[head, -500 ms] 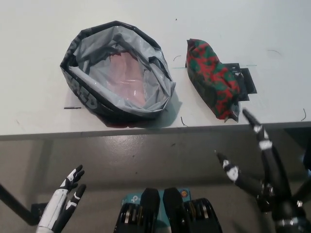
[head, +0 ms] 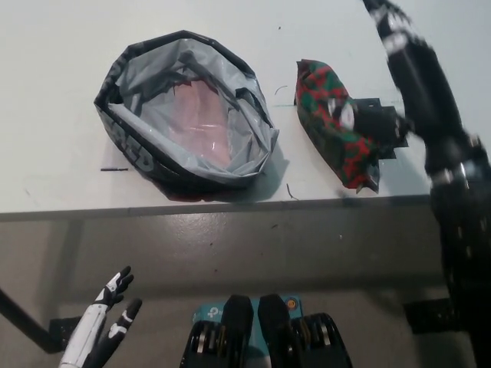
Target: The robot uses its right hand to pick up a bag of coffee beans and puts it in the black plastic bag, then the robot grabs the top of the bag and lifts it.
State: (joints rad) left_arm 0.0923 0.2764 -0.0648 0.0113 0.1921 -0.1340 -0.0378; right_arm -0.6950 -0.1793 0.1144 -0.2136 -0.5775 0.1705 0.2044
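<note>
The coffee bean bag point(head: 328, 126), red and green patterned, lies on the white table point(head: 61, 176) at the right. My black right hand point(head: 418, 88) reaches over the table just right of it, fingers stretched toward the far edge and blurred by motion. Its white-tipped thumb point(head: 347, 115) lies over the bag's right side; the hand is open and the bag rests flat. The black plastic bag point(head: 184, 115) stands to the left with its mouth wide open, showing a grey lining and something pinkish inside. My white left hand point(head: 107, 326) hangs open at the lower left, below the table.
The table's front edge point(head: 230, 205) runs across the middle of the view, with floor below it. A black rectangular mark point(head: 387, 146) on the table shows behind the coffee bag. Small pen marks dot the tabletop.
My right hand has risen from below the table's front edge and now reaches over the table beside the coffee bag, thumb over it. The bags and left hand stay put.
</note>
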